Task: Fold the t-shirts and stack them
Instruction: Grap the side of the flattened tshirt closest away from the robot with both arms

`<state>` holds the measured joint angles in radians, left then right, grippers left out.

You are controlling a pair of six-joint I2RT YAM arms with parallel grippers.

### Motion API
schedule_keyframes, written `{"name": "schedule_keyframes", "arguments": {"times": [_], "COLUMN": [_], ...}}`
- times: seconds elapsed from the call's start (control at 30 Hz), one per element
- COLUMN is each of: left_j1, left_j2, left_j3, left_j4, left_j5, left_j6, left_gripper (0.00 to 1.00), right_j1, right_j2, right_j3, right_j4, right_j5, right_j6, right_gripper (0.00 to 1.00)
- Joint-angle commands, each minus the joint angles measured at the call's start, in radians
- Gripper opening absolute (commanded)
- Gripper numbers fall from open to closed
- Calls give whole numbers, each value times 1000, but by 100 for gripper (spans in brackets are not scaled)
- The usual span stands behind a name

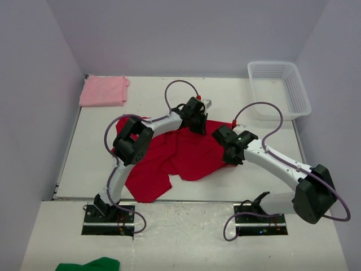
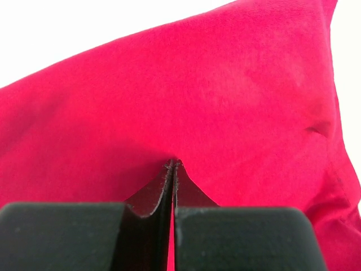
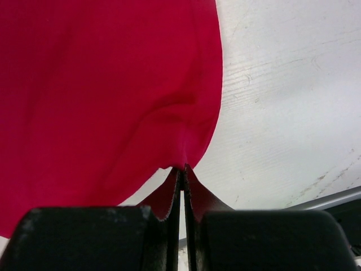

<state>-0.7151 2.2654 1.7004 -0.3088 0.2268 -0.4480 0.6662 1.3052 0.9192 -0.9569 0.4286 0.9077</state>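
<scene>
A crimson red t-shirt (image 1: 180,155) is seen spread crumpled on the white table (image 1: 84,152), its long axis running on a slant from the near left to the far right, where both pincers are met. The left gripper (image 1: 198,129) is shown clamped together with its tips on the red cloth well inside its far edge, the fabric smooth at the fingertips (image 2: 169,169). Just to its right, the right gripper (image 1: 218,134) is likewise closed on the shirt's hem, with bare table seen beside the fold in the right wrist view. A folded pale pink t-shirt (image 1: 103,90) is laid well apart, beyond and left of the left gripper. A white mesh basket (image 1: 299,93) is set beyond and right of the right gripper. A green cloth (image 1: 90,264), cut off by the frame, is seen near the arm bases. The red shirt's left part is covered by the left arm; collar and sleeves cannot be made out.
</scene>
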Motion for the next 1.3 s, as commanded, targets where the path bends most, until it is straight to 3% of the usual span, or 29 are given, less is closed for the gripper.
{"name": "schedule_keyframes", "arguments": {"times": [0.0,0.37,0.53,0.73,0.9,1.07,1.2,1.27], "left_j1": [-4,-1,25,45,68,167,175,183], "left_j2": [68,379,344,110,-269,-531,-606,-625], "left_j3": [85,445,483,303,-146,-459,-512,-527], "left_j4": [42,-44,-42,-131,-53,35,96,59], "left_j5": [74,183,180,17,-266,-328,-236,-309], "left_j6": [17,29,38,100,-15,-95,9,2], "left_gripper": [0,0,0,0,0,0,0,0], "right_j1": [-13,-71,-132,-201,-208,-211,-209,-209], "right_j2": [14,98,143,140,120,115,124,129], "right_j3": [50,122,130,132,126,110,101,109], "right_j4": [-2,17,46,66,72,92,116,116], "right_j5": [41,52,64,79,82,67,44,39], "right_j6": [-6,-53,-98,-153,-179,-191,-208,-214], "right_gripper": [0,0,0,0,0,0,0,0]}}
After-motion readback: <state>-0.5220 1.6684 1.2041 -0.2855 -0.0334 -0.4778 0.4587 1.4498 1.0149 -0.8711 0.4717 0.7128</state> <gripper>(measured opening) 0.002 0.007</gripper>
